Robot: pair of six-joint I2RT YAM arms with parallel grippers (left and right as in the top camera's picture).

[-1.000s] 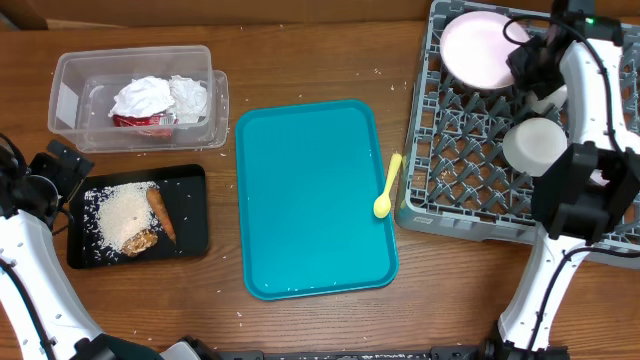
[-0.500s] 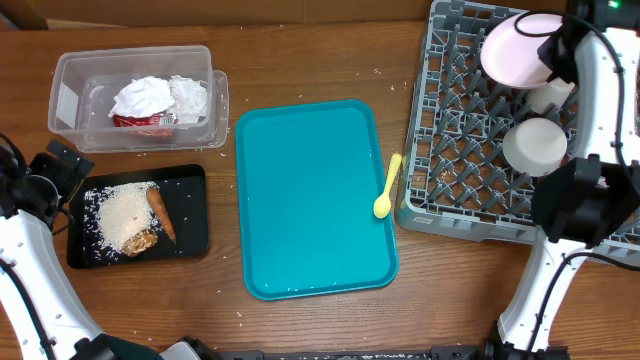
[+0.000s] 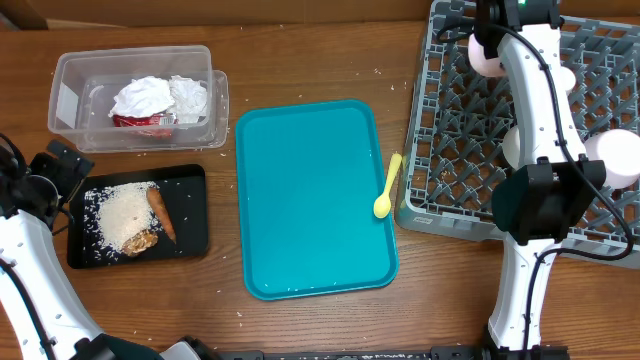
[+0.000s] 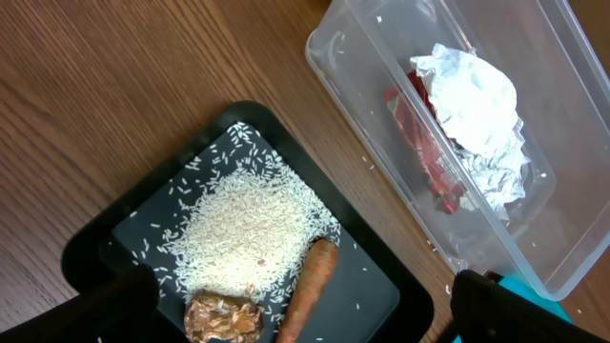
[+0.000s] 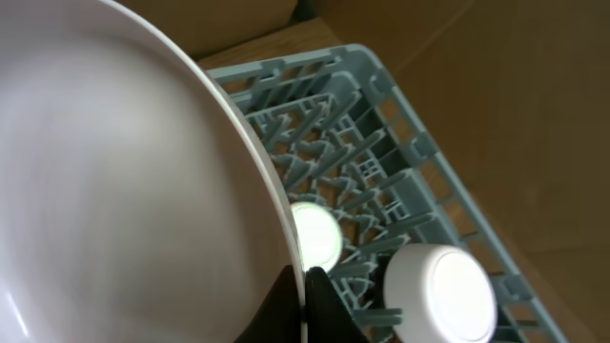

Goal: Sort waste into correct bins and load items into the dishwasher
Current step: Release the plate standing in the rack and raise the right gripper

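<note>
A robotics lab mocked up as a kitchen: two robot arms (image 3: 545, 95) flank a wooden worktop (image 3: 300, 60) bearing a grey dish rack (image 3: 450, 150), a teal tray (image 3: 310, 200) and a clear tub (image 3: 70, 75).

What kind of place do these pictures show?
Probably a staged dish-clearing bench, not a real kitchen: a grey plastic dish rack, a clear rectangular plastic tub of crumpled napkins and a flat black tray of rice sit on a wooden table.

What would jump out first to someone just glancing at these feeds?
The big teal tray mid-table, a yellow spoon at its right edge. On the right, the right end effector grips a pale pink plate by its rim above the grey rack. Rice lies heaped on the black tray, left.
</note>
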